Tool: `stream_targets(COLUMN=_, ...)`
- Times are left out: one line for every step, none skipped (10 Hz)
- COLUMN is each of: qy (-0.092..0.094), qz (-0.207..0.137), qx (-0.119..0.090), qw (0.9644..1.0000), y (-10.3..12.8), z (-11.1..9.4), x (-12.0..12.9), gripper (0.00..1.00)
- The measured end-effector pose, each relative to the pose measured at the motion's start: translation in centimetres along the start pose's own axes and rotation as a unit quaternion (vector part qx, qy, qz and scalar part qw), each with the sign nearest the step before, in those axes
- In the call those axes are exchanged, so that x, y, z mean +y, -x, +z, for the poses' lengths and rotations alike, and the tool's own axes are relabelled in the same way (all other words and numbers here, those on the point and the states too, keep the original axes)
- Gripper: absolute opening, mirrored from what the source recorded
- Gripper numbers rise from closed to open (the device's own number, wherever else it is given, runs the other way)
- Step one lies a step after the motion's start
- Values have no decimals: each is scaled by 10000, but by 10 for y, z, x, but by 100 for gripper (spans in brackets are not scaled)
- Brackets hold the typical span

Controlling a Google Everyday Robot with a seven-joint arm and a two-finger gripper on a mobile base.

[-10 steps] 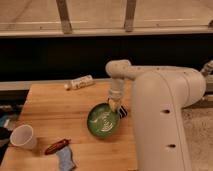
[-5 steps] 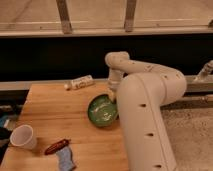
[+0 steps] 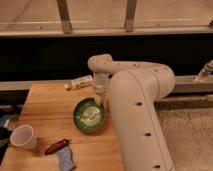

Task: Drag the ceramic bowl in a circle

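Observation:
The ceramic bowl [image 3: 89,115] is round, glossy green with a darker rim, and is held tilted over the wooden table [image 3: 47,107]. My gripper [image 3: 100,98] reaches down from the white arm [image 3: 135,100] and meets the bowl's far right rim. The arm's bulky body covers the table's right side and the area just right of the bowl.
A white paper cup [image 3: 22,136] stands at the front left. A red object [image 3: 56,146] and a blue item [image 3: 65,160] lie at the front edge. A white bottle [image 3: 80,82] lies on its side at the back. A dark wall and metal rail run behind the table.
The bowl first slid away from the front edge, then moved left across the table with the gripper at its rim. The arm swung and now stands further left in view.

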Motion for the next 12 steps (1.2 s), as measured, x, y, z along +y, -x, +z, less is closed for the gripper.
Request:
stream_targets(qy=-6, qz=-112, qx=38, qw=9999, y=-5, z=7, x=25, gripper=0)
stream_targets(qy=-7, qz=-145, qx=66, qw=9999, y=-11, z=12, x=40, gripper=0)
stream_targets(qy=8, qz=-87, qx=78, qw=9999, y=-20, z=18, x=53, gripper=0)
stream_targets(qy=25, qz=41, qx=77, qw=10000, y=-32, z=24, x=62, gripper=0)
stream_targets(qy=28, qz=187, qx=74, qw=9998, y=-43, z=28, x=65, gripper=0)
stream_targets(qy=31, qz=359, qx=68, qw=9993, y=-54, z=31, x=64, gripper=0)
stream_targets(qy=28, qz=522, qx=68, qw=9986, y=-63, z=31, x=58, gripper=0)
stream_targets(qy=24, qz=659, qx=61, qw=9978, y=-68, z=29, x=47, gripper=0)
stream_targets(qy=29, qz=808, qx=45, qw=9967, y=-73, z=26, x=32, gripper=0)
stream_targets(qy=36, qz=900, qx=23, qw=9959, y=-75, z=20, x=13, gripper=0)
stream_targets(qy=35, qz=961, qx=1, qw=9954, y=-74, z=15, x=-3, gripper=0)
stream_targets(qy=35, qz=1029, qx=-23, qw=9947, y=-72, z=7, x=-27, gripper=0)
